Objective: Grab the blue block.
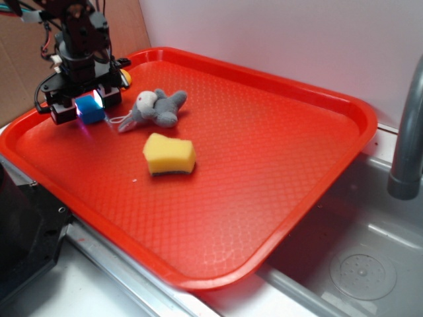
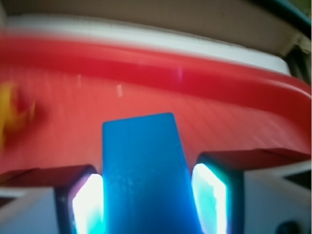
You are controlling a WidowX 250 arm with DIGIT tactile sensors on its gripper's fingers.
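At the far left corner of the red tray (image 1: 277, 165), we see the blue block (image 1: 89, 109) sitting squarely between the two fingers of the gripper (image 1: 86, 105), which is clamped on it from both sides. Whether the block rests on the tray floor or hangs just above it, we cannot tell.

From the exterior view we also see the yellow sponge (image 1: 170, 154) and the grey plush toy (image 1: 155, 109), the sponge well apart from the block and the toy close beside it, and the sink (image 1: 357, 264) beside the tray.

The wrist view shows us the lit finger pads (image 2: 87, 204) pressed against the block's (image 2: 144, 175) side faces, and a blurred yellow shape (image 2: 12, 114) at left. There the block's long axis runs straight out from the gripper (image 2: 146, 207), its free end pointing towards the tray's rim (image 2: 195, 73).
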